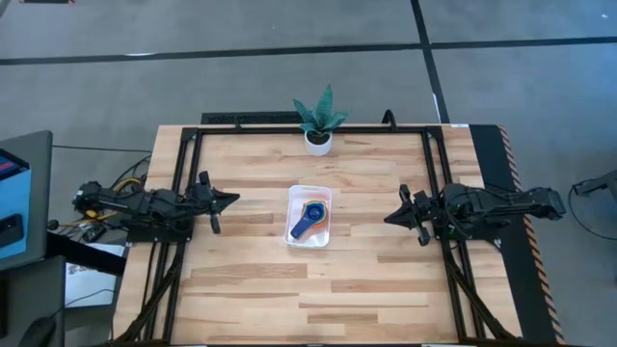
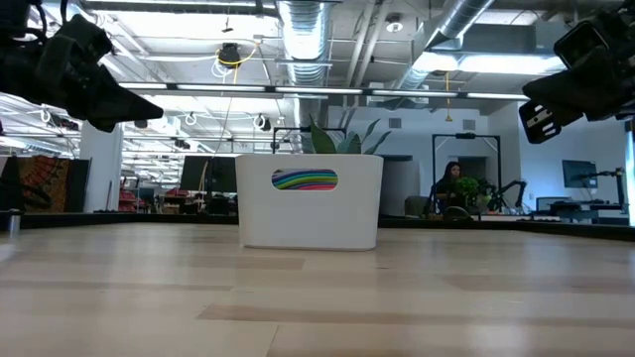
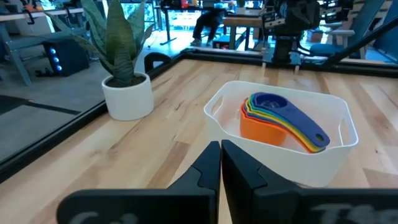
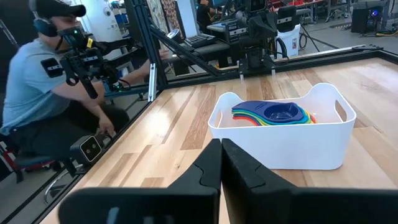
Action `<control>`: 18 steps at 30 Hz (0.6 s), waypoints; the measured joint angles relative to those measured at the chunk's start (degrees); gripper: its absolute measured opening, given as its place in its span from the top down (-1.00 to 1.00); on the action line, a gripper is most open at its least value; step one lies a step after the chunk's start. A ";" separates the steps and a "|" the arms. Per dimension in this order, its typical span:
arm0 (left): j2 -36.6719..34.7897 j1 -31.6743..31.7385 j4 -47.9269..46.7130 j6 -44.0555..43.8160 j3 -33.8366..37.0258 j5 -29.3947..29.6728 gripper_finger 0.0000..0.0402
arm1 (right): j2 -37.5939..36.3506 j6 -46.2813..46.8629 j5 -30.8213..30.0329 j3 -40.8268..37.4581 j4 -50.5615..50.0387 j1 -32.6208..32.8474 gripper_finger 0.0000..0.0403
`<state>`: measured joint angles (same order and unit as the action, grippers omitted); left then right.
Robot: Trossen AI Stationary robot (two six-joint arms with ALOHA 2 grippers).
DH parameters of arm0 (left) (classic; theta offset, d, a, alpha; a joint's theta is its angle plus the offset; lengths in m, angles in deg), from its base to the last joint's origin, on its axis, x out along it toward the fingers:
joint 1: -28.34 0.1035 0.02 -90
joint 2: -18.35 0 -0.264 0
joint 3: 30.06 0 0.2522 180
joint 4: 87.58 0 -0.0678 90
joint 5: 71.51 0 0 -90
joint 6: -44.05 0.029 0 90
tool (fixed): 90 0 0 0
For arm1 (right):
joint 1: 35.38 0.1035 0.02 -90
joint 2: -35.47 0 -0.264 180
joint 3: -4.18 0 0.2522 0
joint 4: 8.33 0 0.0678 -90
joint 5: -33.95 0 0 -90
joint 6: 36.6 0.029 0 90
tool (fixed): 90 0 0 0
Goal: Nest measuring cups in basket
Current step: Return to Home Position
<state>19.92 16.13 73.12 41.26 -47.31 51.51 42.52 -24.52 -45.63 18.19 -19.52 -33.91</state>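
The measuring cups (image 3: 273,121) sit stacked one inside another in the white basket (image 1: 324,224) at the table's middle, orange at the bottom and navy on top, handles fanned toward the near edge. They also show in the right wrist view (image 4: 273,114) and from above (image 1: 310,215). My left gripper (image 1: 231,200) is shut and hovers left of the basket, well apart from it. My right gripper (image 1: 388,217) is shut and hovers right of the basket, also apart. Both stay above the table.
A white pot with a green plant (image 1: 318,138) stands on the table's far side, behind the basket. A black frame (image 1: 183,193) runs along the table's left, right and far sides. A person (image 4: 56,93) sits beyond the table's left side.
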 joint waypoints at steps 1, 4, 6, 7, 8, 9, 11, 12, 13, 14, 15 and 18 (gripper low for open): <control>0.00 0.00 0.00 0.00 0.00 0.02 0.99 | 0.02 0.00 0.00 0.00 0.00 0.02 0.86; 0.00 0.00 0.00 0.00 0.00 0.04 0.99 | 0.00 -0.02 0.00 0.00 0.00 0.02 0.84; 0.00 0.00 0.00 0.00 0.00 0.07 0.99 | 0.02 -0.01 0.00 0.00 0.00 0.00 0.82; 0.00 0.00 0.00 0.00 0.00 0.07 0.99 | 0.00 -0.02 0.00 0.01 0.00 0.01 0.82; 0.00 0.01 0.00 0.00 0.00 0.07 0.99 | 0.01 -0.01 0.00 0.02 0.00 0.02 0.81; 0.00 0.02 0.00 0.00 0.00 0.11 0.99 | 0.00 -0.02 0.00 0.00 0.00 0.00 0.81; 0.00 0.02 0.00 0.00 0.00 0.15 0.99 | 0.02 0.00 0.00 0.02 0.02 0.00 0.81; 0.00 0.02 0.00 0.00 0.00 0.17 0.99 | 0.00 0.00 0.00 0.00 0.00 0.02 0.81; 0.00 0.02 0.00 0.00 0.00 0.17 0.99 | 0.01 -0.01 0.00 0.00 0.00 0.02 0.82; 0.00 0.02 0.00 0.00 0.00 0.17 0.99 | 0.01 0.00 0.00 0.00 0.00 0.02 0.82; 0.00 0.02 0.00 0.00 0.00 0.17 0.99 | 0.02 -0.02 0.00 0.02 0.00 0.02 0.83; 0.00 0.02 0.00 0.00 0.00 0.17 0.99 | 0.01 0.00 0.00 0.01 0.00 0.01 0.85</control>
<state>19.92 16.15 73.12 41.26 -47.31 51.68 42.53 -24.52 -45.63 18.20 -19.52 -33.89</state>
